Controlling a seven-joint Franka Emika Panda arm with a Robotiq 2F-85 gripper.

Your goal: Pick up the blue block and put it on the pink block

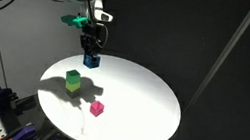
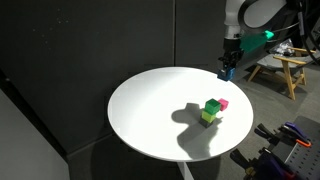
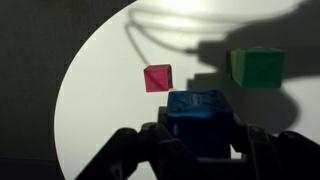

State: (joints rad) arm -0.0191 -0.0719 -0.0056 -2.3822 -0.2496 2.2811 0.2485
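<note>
My gripper point(image 1: 91, 50) is shut on the blue block point(image 1: 91, 61) and holds it in the air above the far part of the round white table point(image 1: 145, 104). In the wrist view the blue block point(image 3: 197, 115) sits between the dark fingers point(image 3: 197, 135). The pink block point(image 1: 97, 108) lies on the table nearer the front, apart from the gripper; it also shows in the wrist view point(image 3: 158, 77) and, partly hidden behind the green cube, in an exterior view point(image 2: 223, 103). The gripper also shows near the table's edge in an exterior view point(image 2: 226, 70).
A yellow-green cube point(image 1: 73, 80) stands on the table beside the pink block, also in the wrist view point(image 3: 257, 68) and an exterior view point(image 2: 211, 110). Dark curtains surround the table. A wooden stool point(image 2: 284, 72) and equipment stand off the table.
</note>
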